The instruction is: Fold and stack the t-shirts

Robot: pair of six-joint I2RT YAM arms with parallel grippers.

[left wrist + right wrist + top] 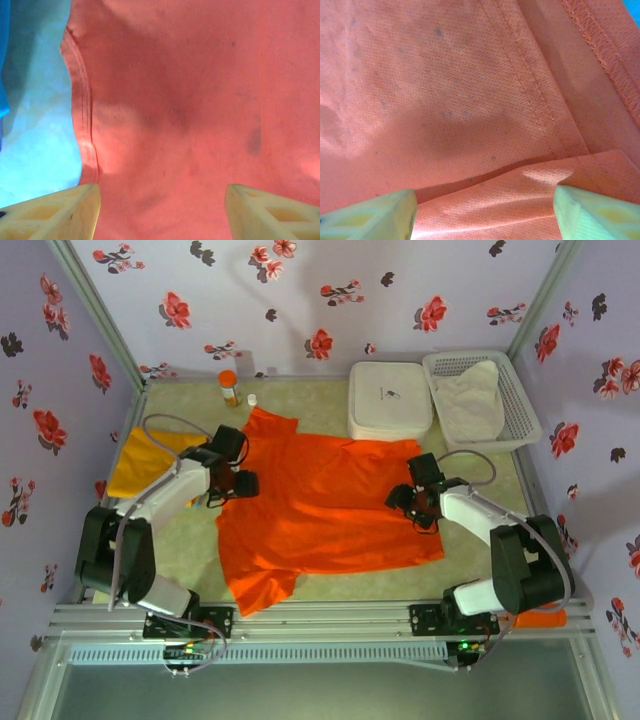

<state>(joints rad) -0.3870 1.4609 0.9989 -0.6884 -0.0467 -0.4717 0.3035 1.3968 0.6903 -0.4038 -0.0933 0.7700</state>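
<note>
Orange-red tee (320, 505) flat, long axis L-R: collar twd left gripper (238, 484), hem twd right gripper (402, 500); both fingers wide, empty.

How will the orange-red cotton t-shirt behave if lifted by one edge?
Probably floppy: the orange-red cotton t-shirt lies flat with soft wrinkles, so it should drape from a pinch. Likely light: the knit looks thin in the right wrist view. Pushed, it would probably bunch, not slide; one layer lies folded over there.
</note>
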